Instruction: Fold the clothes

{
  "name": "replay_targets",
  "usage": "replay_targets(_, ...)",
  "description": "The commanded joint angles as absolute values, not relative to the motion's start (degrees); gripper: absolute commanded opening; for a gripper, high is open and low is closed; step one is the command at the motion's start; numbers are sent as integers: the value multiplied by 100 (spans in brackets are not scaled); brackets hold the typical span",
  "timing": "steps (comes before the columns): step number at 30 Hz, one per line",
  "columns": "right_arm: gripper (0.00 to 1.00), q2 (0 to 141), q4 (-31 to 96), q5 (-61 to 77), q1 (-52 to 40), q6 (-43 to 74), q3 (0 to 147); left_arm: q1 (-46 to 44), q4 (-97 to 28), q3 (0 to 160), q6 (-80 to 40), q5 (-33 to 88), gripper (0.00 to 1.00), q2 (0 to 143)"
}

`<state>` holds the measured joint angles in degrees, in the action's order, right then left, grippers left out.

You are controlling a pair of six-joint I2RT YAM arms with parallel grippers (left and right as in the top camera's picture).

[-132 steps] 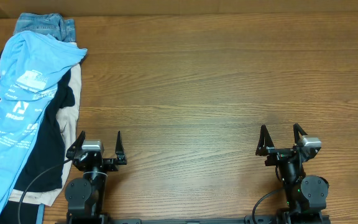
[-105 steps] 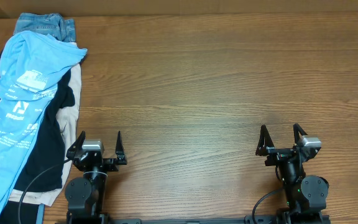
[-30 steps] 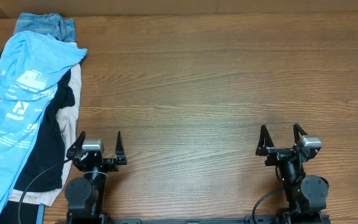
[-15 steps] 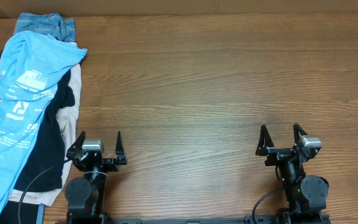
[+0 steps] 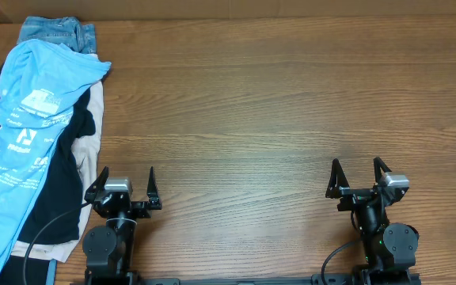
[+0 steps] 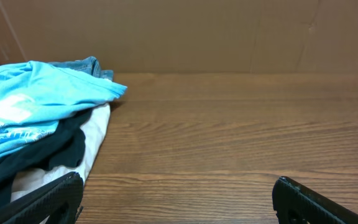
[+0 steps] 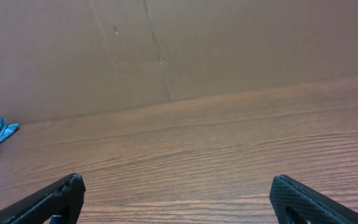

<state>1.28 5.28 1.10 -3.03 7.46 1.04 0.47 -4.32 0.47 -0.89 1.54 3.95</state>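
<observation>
While nothing has shifted since the earlier frames, the left gripper and right gripper sit at the near edge, jaws spread wide and empty. The sky-blue T-shirt lies crumpled at the wooden table's left side, over a black T-shirt, denim jeans and perhaps a cream garment. A cardboard wall backs the table.

Wood-grain table under even light, plain brown cardboard wall along its far edge
</observation>
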Motion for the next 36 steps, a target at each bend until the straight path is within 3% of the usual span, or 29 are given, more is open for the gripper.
replay_targets(1,100,93,499,115,-292,744,64,40,-408,32,-82,257,100,408)
replay_targets(9,100,93,255,303,-292,749,64,38,-421,32,-193,314,100,408)
replay_targets(15,100,93,-156,593,-292,742,250,38,-115,106,-193,1059,100,408)
replay_targets(23,100,193,99,943,-292,698,1192,40,-784,1341,-226,1081,100,478)
replay_targets(36,100,1793,880,1319,-292,397,3166,38,-1798,3573,-237,1772,100,2521)
